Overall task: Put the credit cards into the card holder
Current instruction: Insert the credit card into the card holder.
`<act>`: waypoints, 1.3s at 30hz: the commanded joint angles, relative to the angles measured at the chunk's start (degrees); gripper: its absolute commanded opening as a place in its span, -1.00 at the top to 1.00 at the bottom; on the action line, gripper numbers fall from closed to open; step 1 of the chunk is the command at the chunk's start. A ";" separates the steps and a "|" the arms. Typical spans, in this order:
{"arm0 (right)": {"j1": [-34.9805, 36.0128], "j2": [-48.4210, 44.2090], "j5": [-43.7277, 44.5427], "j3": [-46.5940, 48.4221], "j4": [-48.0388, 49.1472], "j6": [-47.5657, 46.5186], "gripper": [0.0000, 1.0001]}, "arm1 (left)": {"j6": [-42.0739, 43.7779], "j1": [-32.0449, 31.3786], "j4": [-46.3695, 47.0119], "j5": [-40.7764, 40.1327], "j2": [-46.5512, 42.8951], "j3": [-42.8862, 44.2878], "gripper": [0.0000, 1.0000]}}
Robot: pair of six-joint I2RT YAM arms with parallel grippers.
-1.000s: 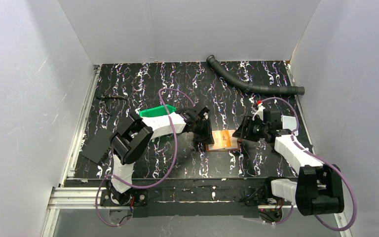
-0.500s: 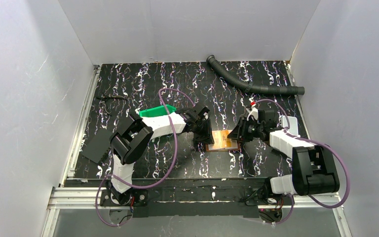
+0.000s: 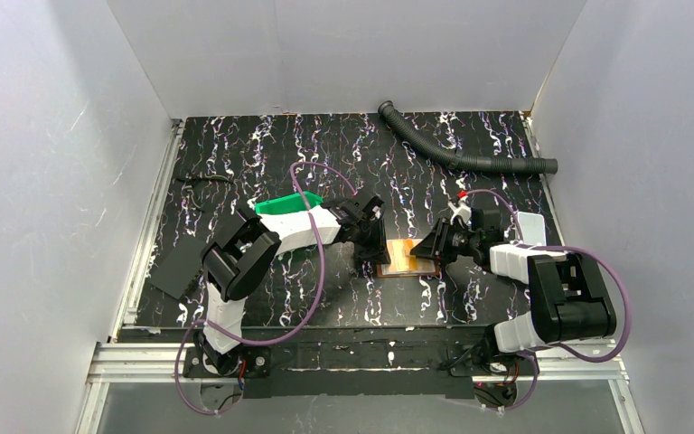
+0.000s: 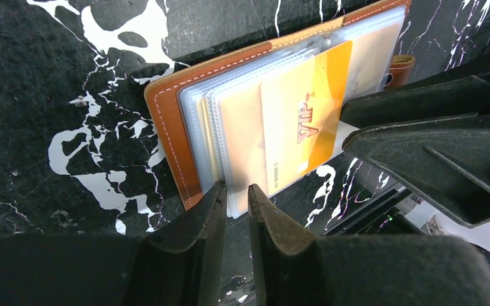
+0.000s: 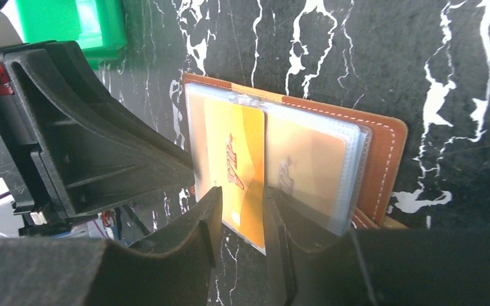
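White walls close round a black, white-veined tabletop (image 3: 262,145), and the work sits near its middle. At the centre of it, the right gripper (image 5: 242,205) has its jaws drawn in at the near end of an orange credit card (image 5: 233,146), so it appears to be closing on that card there. The card's far end reaches over the clear sleeves (image 5: 352,178) of the card holder (image 5: 386,159); whether it is inside a pocket or only lying on top I cannot tell. Opposite, the left gripper (image 4: 236,199) is nearly closed, with a corner of the sleeve stack caught in the narrow slit between its fingers, seemingly pinning the holder. A paler tan card (image 5: 306,167) already sits in the neighbouring pocket. The holder lies open and flat between the two grippers, a green bin (image 3: 287,204) stands behind the left arm, and a corrugated hose (image 3: 456,155) lies well apart at the back. Over the last second the right arm has folded its elbow in and slid its gripper leftward onto the holder, jaws narrowing as it came; the left arm and the holder have not shifted. I judge this card to be mid-insertion: it likely needs a straight push deeper while the left grip steadies the sleeve.
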 commanded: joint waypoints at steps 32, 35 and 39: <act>-0.80 -11.59 23.29 7.68 -28.18 -7.21 -0.35 | 5.48 -0.16 -6.10 1.11 -8.77 -2.67 0.13; -2.50 -12.56 22.18 6.80 -26.77 -4.67 -0.38 | 3.99 -0.18 -3.05 5.28 -9.21 -3.41 0.07; -3.40 -11.13 22.44 8.74 -28.95 -8.26 -0.39 | 3.80 -0.17 -2.62 5.45 -9.30 -4.05 0.00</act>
